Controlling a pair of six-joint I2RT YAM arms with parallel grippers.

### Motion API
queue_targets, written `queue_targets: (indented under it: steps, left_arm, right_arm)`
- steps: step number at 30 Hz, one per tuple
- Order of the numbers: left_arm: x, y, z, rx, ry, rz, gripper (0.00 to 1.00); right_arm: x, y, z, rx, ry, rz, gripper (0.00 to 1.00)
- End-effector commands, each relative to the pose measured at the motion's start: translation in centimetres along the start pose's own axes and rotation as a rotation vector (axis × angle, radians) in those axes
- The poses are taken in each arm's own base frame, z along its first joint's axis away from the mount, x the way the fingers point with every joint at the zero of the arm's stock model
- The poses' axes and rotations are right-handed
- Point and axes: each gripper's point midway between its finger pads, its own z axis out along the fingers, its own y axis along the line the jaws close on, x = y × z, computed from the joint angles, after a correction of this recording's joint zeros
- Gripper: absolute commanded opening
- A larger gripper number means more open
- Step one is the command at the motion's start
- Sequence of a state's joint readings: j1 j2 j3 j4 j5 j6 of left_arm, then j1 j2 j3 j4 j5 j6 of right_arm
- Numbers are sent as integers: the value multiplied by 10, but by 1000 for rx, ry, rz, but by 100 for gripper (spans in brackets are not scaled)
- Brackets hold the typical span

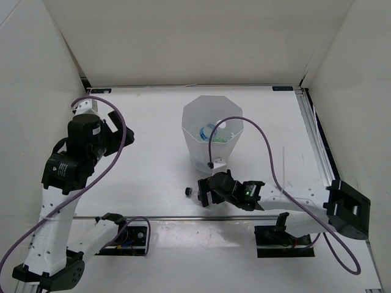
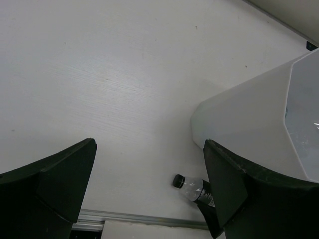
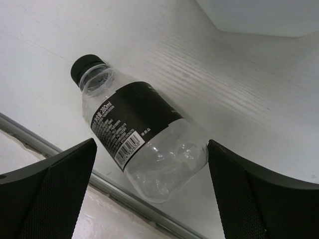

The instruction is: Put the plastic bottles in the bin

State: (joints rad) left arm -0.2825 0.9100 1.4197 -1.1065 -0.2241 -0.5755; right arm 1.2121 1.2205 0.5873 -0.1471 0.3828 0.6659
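The short clear bottle with dark label and black cap (image 3: 134, 127) lies on its side on the table, cap pointing away. My right gripper (image 3: 151, 149) is open, its fingers either side of the bottle's base without touching it. In the top view only the cap end (image 1: 189, 192) shows left of the right gripper (image 1: 203, 195). The translucent white bin (image 1: 195, 143) stands just behind, with blue-labelled and green bottles (image 1: 211, 130) inside. My left gripper (image 1: 121, 130) is open and empty, raised at the left; its view shows the bottle (image 2: 191, 186) and the bin (image 2: 244, 129).
A metal rail (image 1: 183, 218) runs along the table's near edge, just in front of the bottle. Another rail (image 1: 313, 137) lines the right side. White walls enclose the table on three sides. Purple cables (image 1: 269, 152) loop from both arms.
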Motion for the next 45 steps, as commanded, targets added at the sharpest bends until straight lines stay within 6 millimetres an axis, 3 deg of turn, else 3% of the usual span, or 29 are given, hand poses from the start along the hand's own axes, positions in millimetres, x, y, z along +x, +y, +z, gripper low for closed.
queue_targets:
  steps: [1, 5, 8, 9, 17, 18, 21, 22, 23, 24, 25, 27, 28, 33, 37, 38, 42, 43, 45]
  left_arm:
    - [4, 6, -5, -10, 8, 11, 100]
    - [11, 10, -4, -20, 25, 25, 100]
    - [13, 14, -7, -33, 27, 27, 100]
    - [13, 14, -7, -33, 27, 27, 100]
    - [22, 20, -5, -44, 44, 21, 100]
    - [22, 19, -5, -44, 43, 12, 100]
    - [22, 19, -5, -44, 43, 12, 100]
    - [22, 19, -5, -44, 43, 12, 100]
    - [21, 20, -5, -53, 37, 3, 100]
    - [16, 18, -7, -42, 21, -2, 100]
    - [14, 21, -6, -61, 9, -1, 100]
    - [10, 21, -10, -59, -12, -6, 100]
    - [7, 22, -10, -67, -27, -8, 100]
    - [4, 24, -7, -79, -45, 1, 100]
    - [7, 26, -5, -80, -44, 1, 100]
    - [10, 27, -3, -86, -35, -7, 100]
    - [18, 26, 2, -77, -10, -12, 100]
    - [18, 26, 2, -77, -10, -12, 100]
    - [24, 24, 5, -61, 5, -11, 100]
  right_arm:
    - [-13, 12, 7, -22, -26, 1, 94]
    - [-6, 11, 10, -21, -10, 15, 84]
    - [3, 10, 9, -39, 17, 12, 66]
    - [8, 9, 7, -44, 26, 23, 54]
    - [33, -3, -13, -22, 68, 29, 24]
    - [35, -7, -19, -13, 78, 34, 22]
    - [20, 8, -41, -46, 33, 25, 15]
    - [27, 9, -52, -46, 58, -16, 13]
    - [24, 14, -61, -54, 55, 0, 10]
    - [6, 27, -79, -91, 20, 23, 8]
    - [12, 29, -93, -89, 44, -11, 7]
    - [-8, 37, -116, -97, -16, -10, 3]
    - [-27, 49, -142, -132, -51, -10, 2]
    - [-112, 48, -200, -60, -263, -8, 0]
    - [-195, 29, -241, 62, -520, 26, 7]
    - [-218, 15, -252, 120, -584, -5, 9]
    - [-268, 8, -258, 214, -706, -86, 13]
    - [-275, 17, -250, 195, -697, -123, 13]
    - [-287, 15, -230, 215, -664, -165, 13]
